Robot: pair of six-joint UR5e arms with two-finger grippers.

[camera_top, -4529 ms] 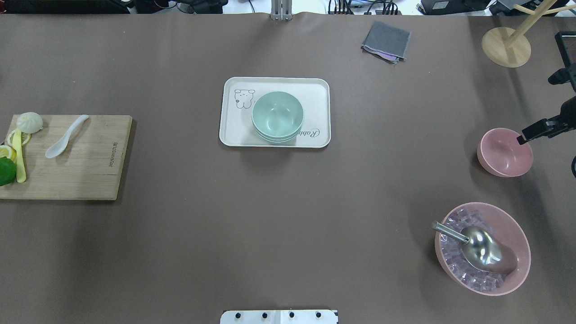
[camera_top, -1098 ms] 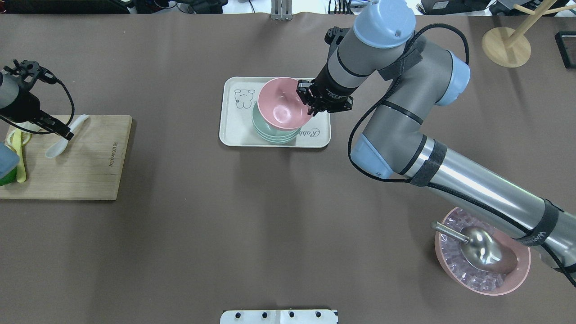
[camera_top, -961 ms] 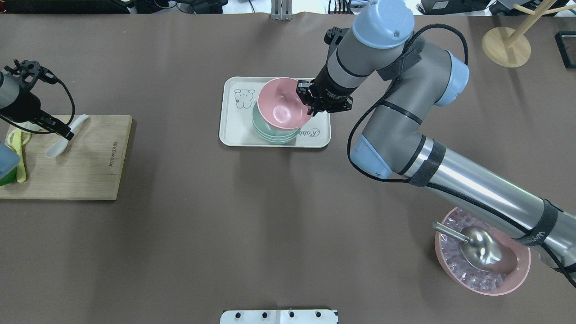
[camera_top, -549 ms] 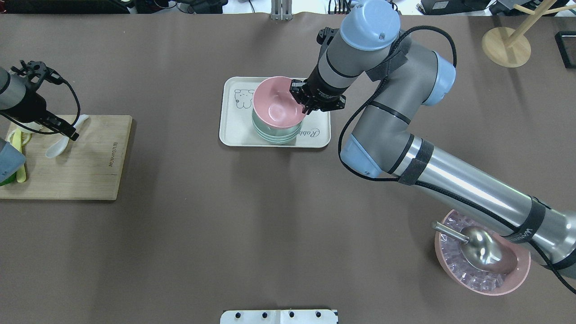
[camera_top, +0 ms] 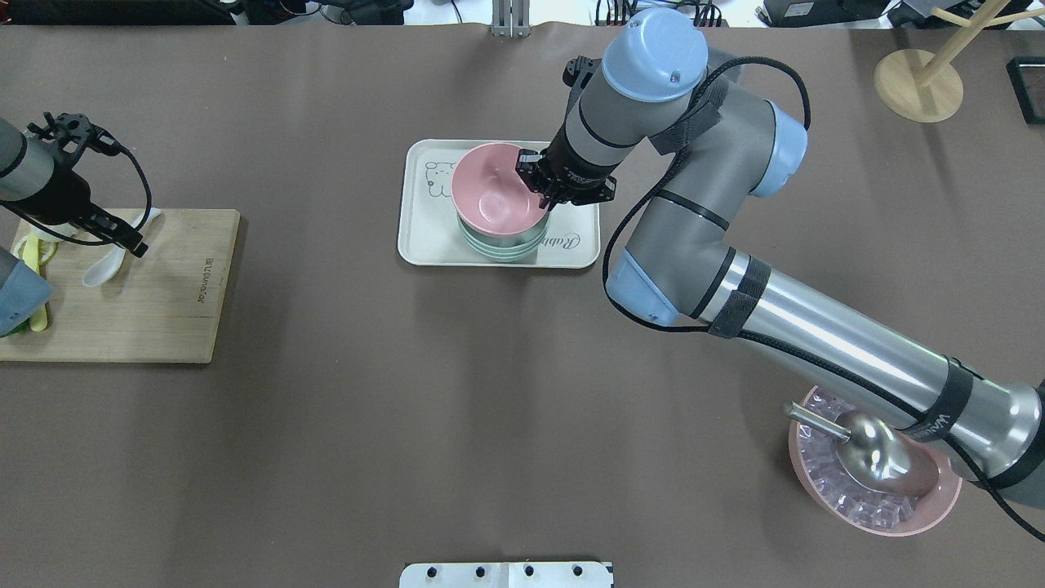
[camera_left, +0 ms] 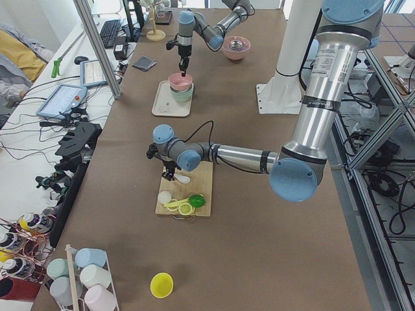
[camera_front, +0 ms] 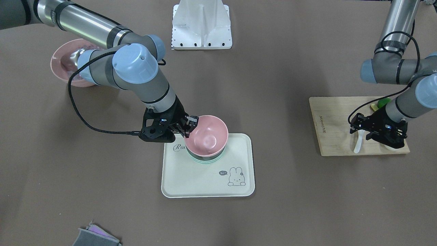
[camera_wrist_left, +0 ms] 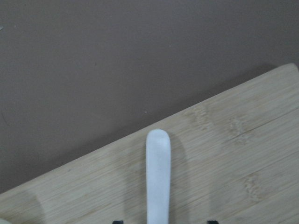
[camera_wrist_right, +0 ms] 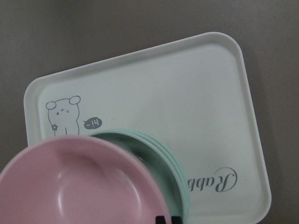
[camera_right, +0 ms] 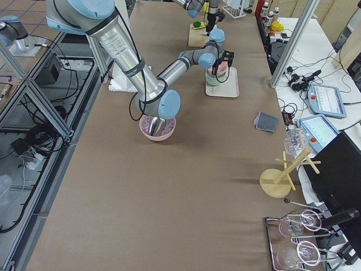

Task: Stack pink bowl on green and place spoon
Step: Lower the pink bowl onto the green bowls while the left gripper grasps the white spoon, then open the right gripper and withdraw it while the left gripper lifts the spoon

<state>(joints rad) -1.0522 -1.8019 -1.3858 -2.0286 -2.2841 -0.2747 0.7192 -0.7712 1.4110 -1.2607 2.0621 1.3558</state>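
We have the pink bowl [camera_top: 490,189] over the green bowls [camera_top: 502,247] on the tray [camera_top: 423,237], our right tool [camera_top: 544,198] pinching its rim, while well apart from the tray our left tool [camera_top: 137,247], spread wide, straddles the unlifted white spoon [camera_top: 100,269].

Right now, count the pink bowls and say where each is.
2. One pink bowl is in the right claw, over the green bowls on the tray. The other, with ice and a scoop, sits on the robot's right. None seems hidden.
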